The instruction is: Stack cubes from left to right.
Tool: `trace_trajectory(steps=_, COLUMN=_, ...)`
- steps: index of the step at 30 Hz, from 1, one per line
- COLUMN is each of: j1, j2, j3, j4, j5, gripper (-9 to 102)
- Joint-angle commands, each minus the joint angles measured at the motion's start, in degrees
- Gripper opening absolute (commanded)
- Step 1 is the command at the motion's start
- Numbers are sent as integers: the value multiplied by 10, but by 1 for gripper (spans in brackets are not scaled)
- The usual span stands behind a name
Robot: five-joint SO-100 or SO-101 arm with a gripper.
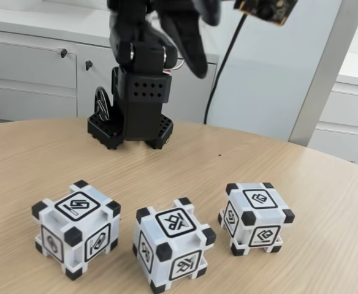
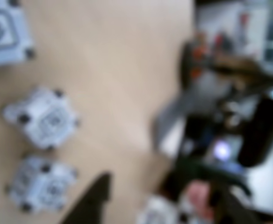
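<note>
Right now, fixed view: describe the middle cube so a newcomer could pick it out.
Start at the black arm base at the back of the round wooden table. Three cubes sit in a row near the front edge. The middle cube sits closest to the camera, between the left cube and the right cube; its top glyph looks like crossed strokes.

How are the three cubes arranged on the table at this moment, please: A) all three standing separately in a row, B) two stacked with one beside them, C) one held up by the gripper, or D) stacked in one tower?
A: in the fixed view the left cube, the middle cube and the right cube each sit on the table, apart from one another.
</note>
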Motion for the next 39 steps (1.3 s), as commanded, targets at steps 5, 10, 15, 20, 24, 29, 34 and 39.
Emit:
trace_trajectory(steps=5, j1=-4, j2=-267, j3=-134, j4=1, j5=4, gripper=23)
trace_trajectory(steps=10, j1=-5, j2=-429, j3=-161, j4=1, j5=-71, gripper=24)
trace_trajectory(steps=15, j1=-21, j2=-509, j3=-199, j4=1, j5=-140, gripper=28)
trace_trajectory(steps=20, j1=-22, j2=-523, j3=-207, j4=2, j5=-82, gripper=27)
trace_trajectory(steps=24, j1=-40, j2=-523, j3=-207, j4=2, j5=-42, gripper=27)
trace_trajectory(steps=29, j1=-132, j2=-524, j3=-206, j4=2, j5=33, gripper=27)
trace_trajectory(steps=34, j1=-227, j2=-524, j3=-199, j4=-4, j5=113, gripper=28)
trace_trajectory(steps=39, j1=-287, j2=-525, j3=-199, j4=-9, j5=186, gripper=29)
